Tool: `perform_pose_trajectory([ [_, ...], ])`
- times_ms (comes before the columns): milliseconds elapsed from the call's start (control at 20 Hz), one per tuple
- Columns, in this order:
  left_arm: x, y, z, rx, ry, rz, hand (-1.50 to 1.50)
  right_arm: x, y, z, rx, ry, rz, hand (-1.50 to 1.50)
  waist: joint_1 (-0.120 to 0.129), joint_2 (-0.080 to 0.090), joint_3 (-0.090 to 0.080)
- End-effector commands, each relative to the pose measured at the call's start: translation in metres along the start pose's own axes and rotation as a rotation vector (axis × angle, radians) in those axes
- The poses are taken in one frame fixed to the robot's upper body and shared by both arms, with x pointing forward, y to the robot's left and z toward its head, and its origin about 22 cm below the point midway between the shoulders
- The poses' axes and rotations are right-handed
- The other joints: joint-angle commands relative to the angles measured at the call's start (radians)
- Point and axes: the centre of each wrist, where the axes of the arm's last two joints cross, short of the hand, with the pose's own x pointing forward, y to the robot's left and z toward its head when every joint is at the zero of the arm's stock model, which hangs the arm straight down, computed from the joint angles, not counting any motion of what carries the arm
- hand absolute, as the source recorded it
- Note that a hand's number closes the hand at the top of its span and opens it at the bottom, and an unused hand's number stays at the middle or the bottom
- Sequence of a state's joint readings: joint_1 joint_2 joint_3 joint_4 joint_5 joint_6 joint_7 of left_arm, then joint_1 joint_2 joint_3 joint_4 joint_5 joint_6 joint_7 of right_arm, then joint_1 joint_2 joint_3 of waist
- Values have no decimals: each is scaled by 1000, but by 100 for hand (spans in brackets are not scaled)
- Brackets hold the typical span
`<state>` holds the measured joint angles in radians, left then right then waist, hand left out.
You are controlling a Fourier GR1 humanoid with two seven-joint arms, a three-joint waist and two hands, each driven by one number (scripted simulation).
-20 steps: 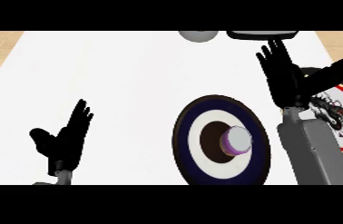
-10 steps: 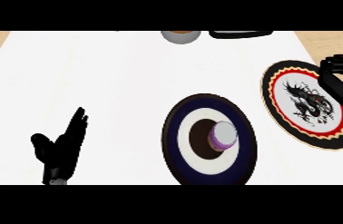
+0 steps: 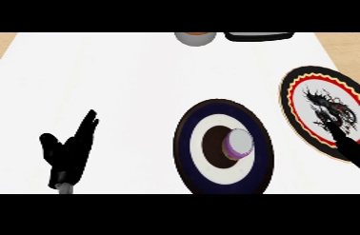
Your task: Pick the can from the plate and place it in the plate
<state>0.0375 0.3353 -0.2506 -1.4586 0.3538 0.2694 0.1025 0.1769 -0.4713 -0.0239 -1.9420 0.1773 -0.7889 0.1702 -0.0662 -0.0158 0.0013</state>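
A purple can (image 3: 237, 143) with a silver top stands in the middle of a dark blue and white plate (image 3: 188, 134) at the lower centre. A second plate (image 3: 302, 86), white with a red, black and gold scalloped rim and a black dragon, lies at the right edge. My right hand (image 3: 342, 142) shows only as black fingers at the lower right, over the dragon plate's near rim and apart from the can. My left hand (image 3: 70, 151) rests open at the lower left, fingers up, far from both plates.
A grey round bowl or cup (image 3: 195, 37) sits at the counter's far edge, with a black flat object (image 3: 259, 36) beside it to the right. Wooden floor shows past the counter's left and right far corners.
My right arm has pulled down and to the right, from standing tall beside the blue plate to only fingers at the lower right edge. The dragon plate now lies uncovered. The left hand barely moved.
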Motion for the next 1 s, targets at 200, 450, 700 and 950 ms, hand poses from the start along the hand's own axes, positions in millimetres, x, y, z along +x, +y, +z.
perform_pose_trajectory([
  [200, 2, -9, -6, -42, 45, -5, 0, 27, -42, 48, 326, 131, 299, -150, 27, 16, -9],
  [450, 0, -24, -4, -84, 62, -10, 0, 63, -45, 53, 421, 204, 442, -150, 67, 21, -8],
  [700, 3, -23, -14, -88, 57, -11, 0, 95, -32, 51, 449, 301, 543, -150, 81, 22, -6],
  [950, -1, -33, -19, -100, 43, -11, 0, 102, 3, 73, 500, 332, 557, -150, 81, 20, -5],
])
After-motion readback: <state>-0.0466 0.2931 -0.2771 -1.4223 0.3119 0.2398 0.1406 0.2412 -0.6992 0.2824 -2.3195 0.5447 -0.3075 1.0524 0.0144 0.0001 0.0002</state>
